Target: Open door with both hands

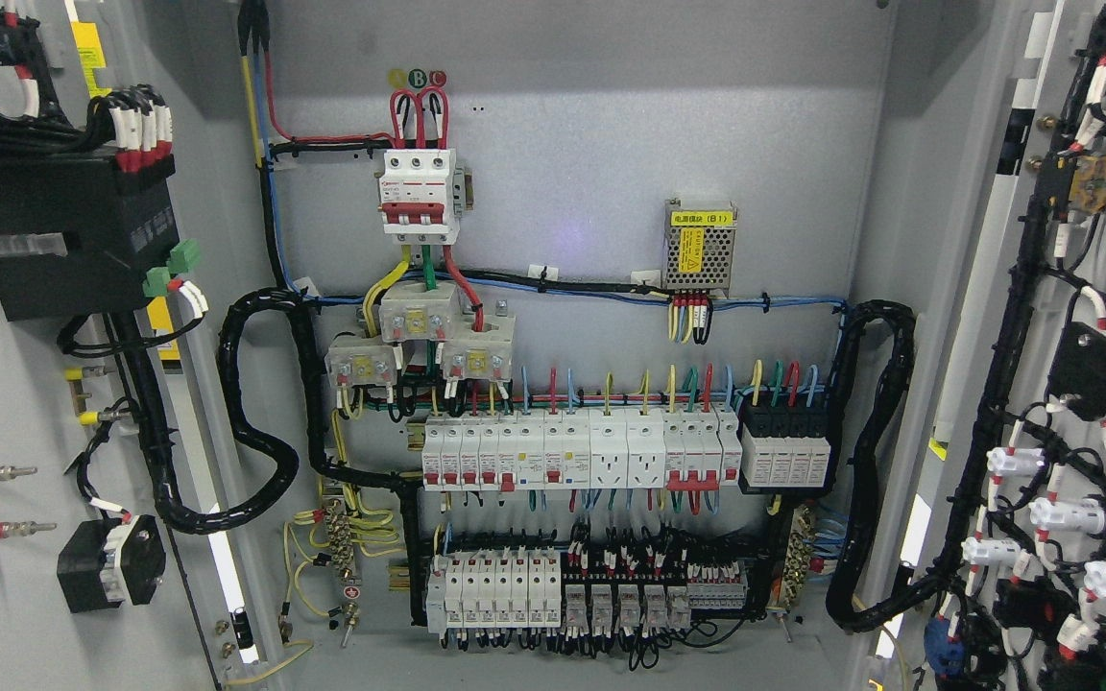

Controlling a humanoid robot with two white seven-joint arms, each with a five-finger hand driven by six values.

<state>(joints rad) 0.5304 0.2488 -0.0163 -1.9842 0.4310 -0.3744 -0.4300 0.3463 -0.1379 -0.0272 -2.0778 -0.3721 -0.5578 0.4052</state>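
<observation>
Nearest the camera, both cabinet doors stand swung wide. The left door (6, 403) fills the left edge of the frame, showing its inner face with a black module (68, 230), green connectors and red-tipped terminals. The right door (1081, 384) fills the right edge, its inner face carrying black cable looms and a column of white indicator bodies (1043, 513).

Between them the cabinet interior (563, 144) is fully exposed. A red and white main breaker (419, 192) sits at upper centre-left, and a small perforated power supply (699, 248) with a yellow label sits right of centre. A row of white breakers (577, 451) crosses the middle, with a lower row of breakers and relays (553, 590) near the bottom. Thick black conduit (260, 413) loops down at both sides.

Judging from how the doors lie, the opening step looks complete: both leaves are folded back and nothing blocks the view inside. Any next move would be small, at most pushing a leaf further to its stop, which would call for an arm to come up into view near a door edge.

Neither arm nor hand appears anywhere in the frame, so pose cannot be described, and whether the fingers are spread, curled or holding anything cannot be told from this view.
</observation>
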